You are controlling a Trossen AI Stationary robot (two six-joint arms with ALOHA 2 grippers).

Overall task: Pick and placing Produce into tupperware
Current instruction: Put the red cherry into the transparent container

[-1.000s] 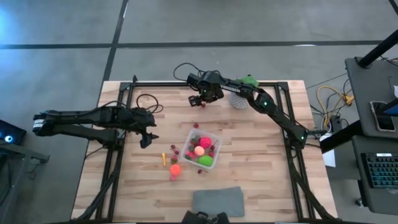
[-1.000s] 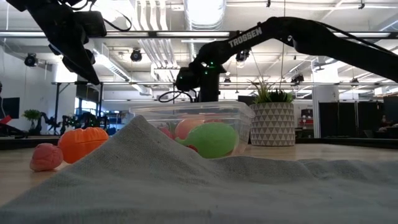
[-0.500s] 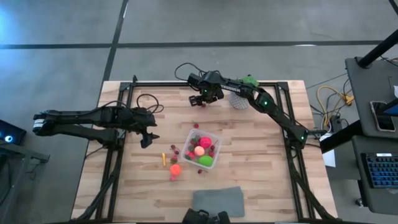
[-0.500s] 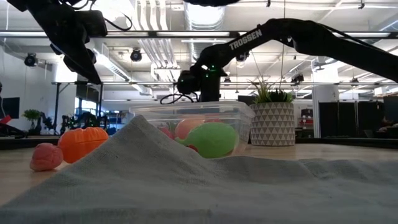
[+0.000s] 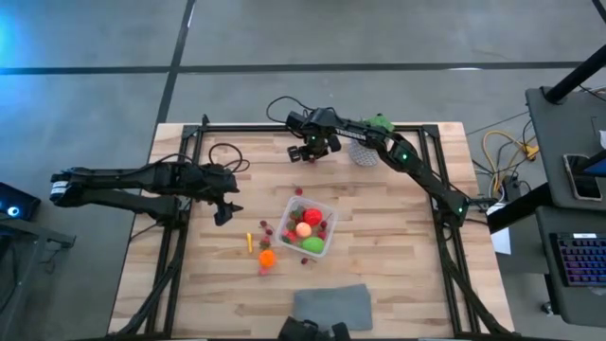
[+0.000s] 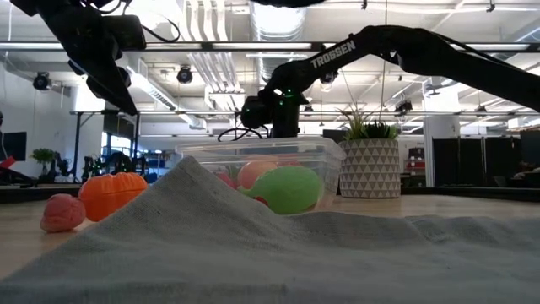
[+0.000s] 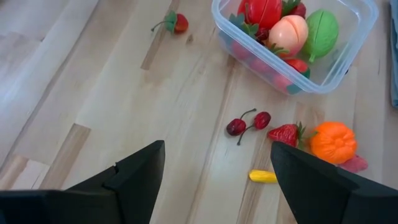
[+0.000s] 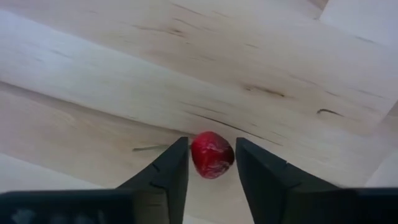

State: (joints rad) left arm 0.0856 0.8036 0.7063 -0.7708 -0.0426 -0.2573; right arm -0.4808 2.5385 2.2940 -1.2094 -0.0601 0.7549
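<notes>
Since a second ago the right tool (image 8: 209, 163) has narrowed its fingers around a small red berry (image 8: 212, 154) at the far side of the desk (image 5: 398, 275) — the pads now flank it closely, though whether they touch it I cannot tell. It sits low there because this piece lies well apart from the tupperware (image 5: 329, 210), mid-desk and already part-filled. The left tool (image 5: 224, 212) waits released to the left of the cherries (image 7: 248, 122) — the orange piece (image 7: 333, 142) is beside them.
</notes>
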